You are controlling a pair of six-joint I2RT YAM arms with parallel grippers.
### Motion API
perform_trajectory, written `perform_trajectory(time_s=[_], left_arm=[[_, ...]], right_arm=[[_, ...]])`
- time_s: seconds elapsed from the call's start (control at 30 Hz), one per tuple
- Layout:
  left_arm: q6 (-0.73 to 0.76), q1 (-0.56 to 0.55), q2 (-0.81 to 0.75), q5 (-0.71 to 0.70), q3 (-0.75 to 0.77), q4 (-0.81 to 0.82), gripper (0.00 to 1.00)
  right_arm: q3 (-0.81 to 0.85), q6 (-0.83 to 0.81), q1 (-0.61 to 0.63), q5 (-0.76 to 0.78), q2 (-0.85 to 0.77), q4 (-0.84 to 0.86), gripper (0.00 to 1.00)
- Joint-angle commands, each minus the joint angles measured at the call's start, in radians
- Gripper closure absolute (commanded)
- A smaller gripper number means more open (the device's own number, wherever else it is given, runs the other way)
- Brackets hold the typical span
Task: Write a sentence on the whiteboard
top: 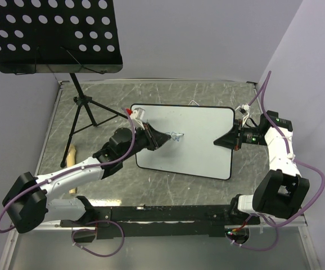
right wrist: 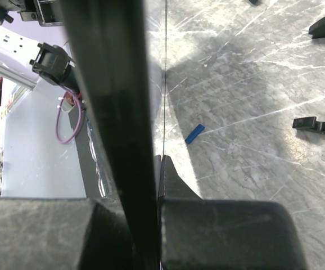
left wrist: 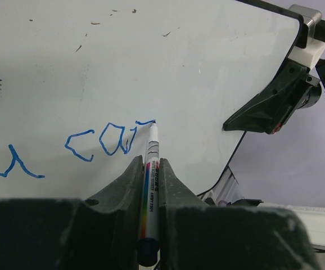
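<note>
The whiteboard (top: pixel 199 154) is held up above the table (top: pixel 162 95) between the two arms. The left jaws pinch a marker (left wrist: pixel 152 153), its tip touching the board at the end of the blue, partly written sentence (left wrist: pixel 72 147). The right jaws are clamped on the board's right edge.

White whiteboard (top: pixel 196 152) (thin black frame), blue sentence (left wrist: pixel 75 145), rainbow-striped white marker (left wrist: pixel 151 163), grey marbled table (top: pixel 168 95), black perforated tray (top: pixel 33 42)
</note>
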Motion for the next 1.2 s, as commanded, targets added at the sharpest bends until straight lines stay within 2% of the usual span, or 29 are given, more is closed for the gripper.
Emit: perform_trajectory(time_s=[0.0, 0.43, 1.17], left_arm=[[-0.007, 0.004, -0.009, -0.001, -0.019, -0.016, 0.99], [-0.021, 0.003, -0.021, 0.028, -0.062, -0.019, 0.99], [-0.013, 0.003, 0.011, 0.062, -0.018, -0.014, 0.99]], right_arm=[[0.064, -0.056, -0.001, -0.255, -0.008, -0.028, 1.0], [0.063, -0.046, -0.001, -0.257, -0.009, -0.021, 1.0], [0.063, -0.046, -0.002, -0.255, -0.009, -0.019, 1.0]])
